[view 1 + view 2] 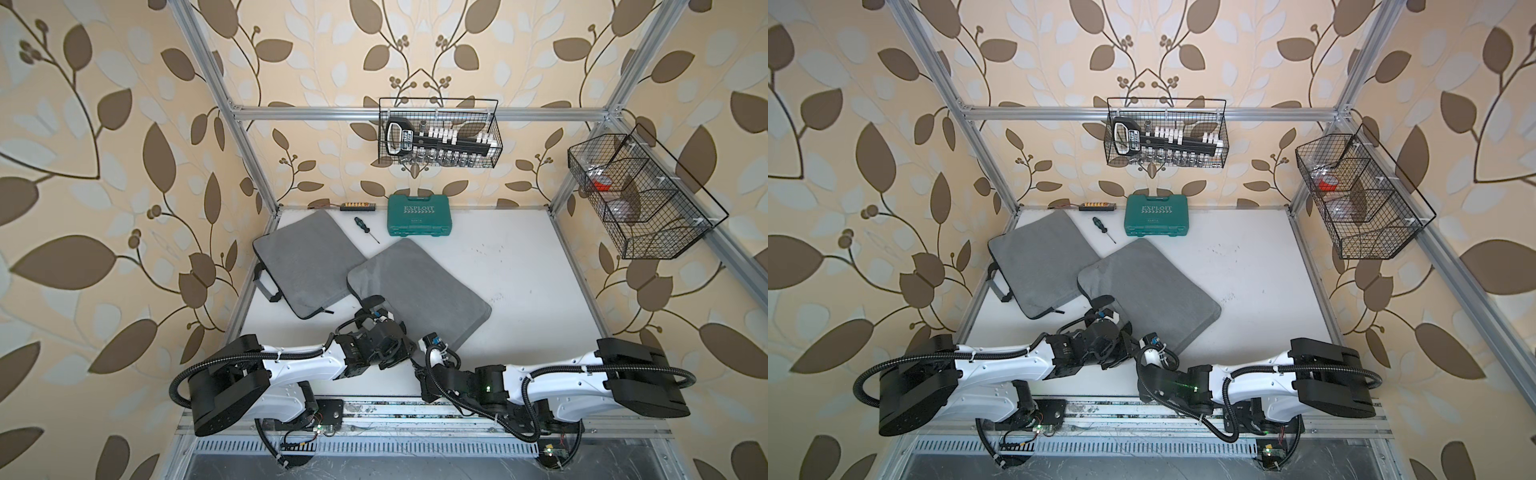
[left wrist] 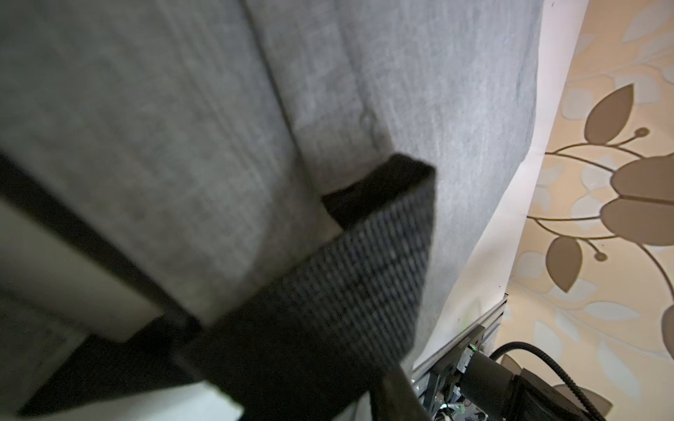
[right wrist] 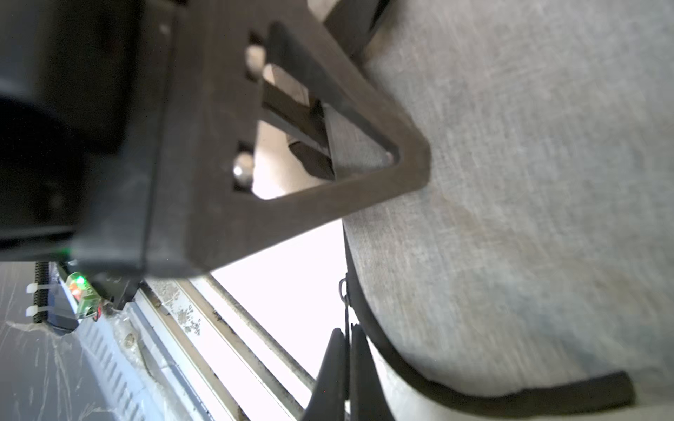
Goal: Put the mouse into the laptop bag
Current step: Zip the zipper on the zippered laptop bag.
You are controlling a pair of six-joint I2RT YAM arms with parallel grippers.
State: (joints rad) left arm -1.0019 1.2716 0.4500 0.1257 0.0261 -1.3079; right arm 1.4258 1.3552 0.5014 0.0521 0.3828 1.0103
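Two grey laptop bags lie on the white table. The middle bag (image 1: 419,286) (image 1: 1150,282) lies askew, and both arms are at its near-left edge. My left gripper (image 1: 374,311) is at that bag's black woven handle (image 2: 364,262) (image 1: 372,300). The strap runs down between its jaws, which are closing on it; one finger (image 2: 394,393) shows beside it. My right gripper (image 3: 346,361) (image 1: 429,338) is at the bag's near corner, fingers pressed together on the thin metal zipper pull (image 3: 343,291). The mouse is out of view.
The other grey bag (image 1: 307,266), with black handles, lies at the left and is overlapped by the middle one. A screwdriver (image 1: 365,228), a teal tool case (image 1: 419,216) and a bit strip (image 1: 358,205) lie at the back. Wire baskets (image 1: 438,133) (image 1: 640,195) hang on the frame.
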